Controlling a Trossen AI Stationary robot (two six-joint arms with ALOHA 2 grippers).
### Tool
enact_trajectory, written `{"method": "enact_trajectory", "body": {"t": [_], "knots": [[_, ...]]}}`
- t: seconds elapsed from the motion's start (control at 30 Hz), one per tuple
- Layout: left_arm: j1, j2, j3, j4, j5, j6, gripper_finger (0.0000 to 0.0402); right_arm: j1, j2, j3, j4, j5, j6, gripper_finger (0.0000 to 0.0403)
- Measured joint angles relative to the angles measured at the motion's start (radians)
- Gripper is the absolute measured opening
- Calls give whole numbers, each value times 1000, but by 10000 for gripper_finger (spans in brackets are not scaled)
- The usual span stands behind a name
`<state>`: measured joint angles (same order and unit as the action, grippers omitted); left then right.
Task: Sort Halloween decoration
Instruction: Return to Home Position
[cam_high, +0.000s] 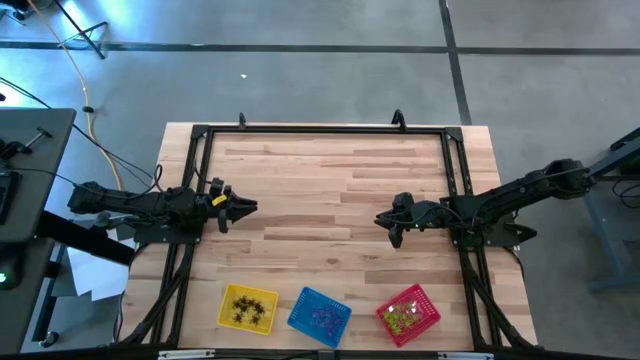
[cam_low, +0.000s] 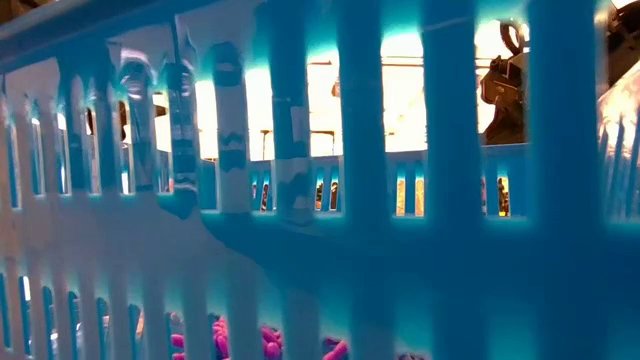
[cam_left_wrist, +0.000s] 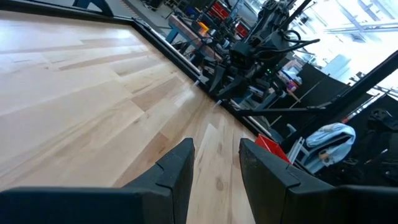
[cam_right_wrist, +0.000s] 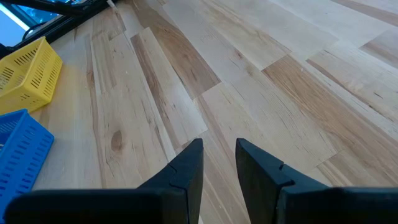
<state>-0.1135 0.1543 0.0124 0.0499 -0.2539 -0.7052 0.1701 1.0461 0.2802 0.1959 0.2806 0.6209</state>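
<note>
Left end effector (cam_high: 251, 208) and right end effector (cam_high: 381, 220), narrowly parted, empty, hover by opposite table (cam_high: 330, 180) edges, well apart.

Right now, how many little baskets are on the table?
3, in a row along one table edge, bottom of the high view: yellow basket left, blue basket middle, red basket right. None look hidden.

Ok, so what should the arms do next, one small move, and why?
Probably just draw both arms back to rest. The trinkets lie in the yellow basket, blue basket and red basket, none shows loose on the table, and the left gripper and right gripper hang open and empty over its sides.
</note>
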Motion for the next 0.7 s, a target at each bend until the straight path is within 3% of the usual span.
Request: {"method": "enact_trajectory", "body": {"t": [0.7], "knots": [[2, 0, 0, 1, -27, 2, 115, 0, 0, 0, 0, 0, 0, 91]]}}
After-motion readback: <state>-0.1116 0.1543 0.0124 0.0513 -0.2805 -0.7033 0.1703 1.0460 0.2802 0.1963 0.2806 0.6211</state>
